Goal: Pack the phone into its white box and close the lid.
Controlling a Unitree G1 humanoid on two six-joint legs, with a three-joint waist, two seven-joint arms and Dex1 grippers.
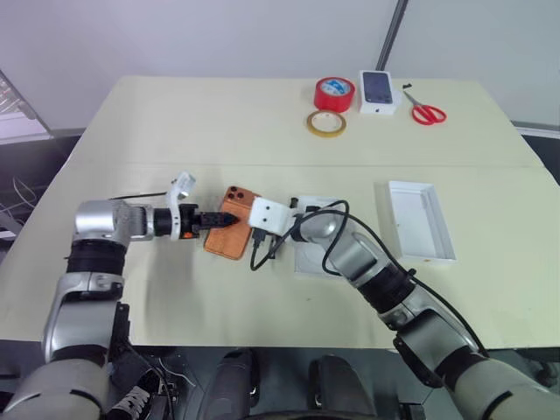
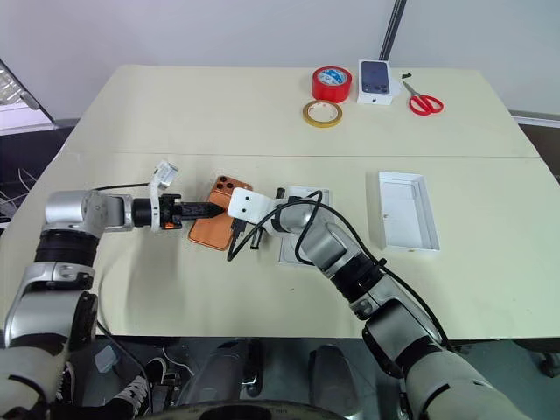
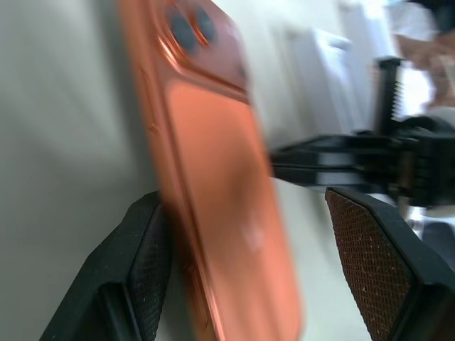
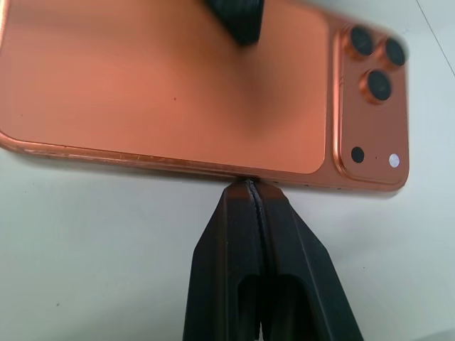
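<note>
Head view: the phone point(image 1: 234, 222) lies back-up on the table point(image 1: 219, 122), at 9 o'clock of the lid point(image 1: 420, 219).
Left wrist view: my left gripper point(image 3: 270, 241) stands spread, fingers point(image 3: 146, 263) straddling the phone.
Right wrist view: my right gripper point(image 4: 254, 186) is closed, tips against the phone's edge.
Writing: none legible.
</note>
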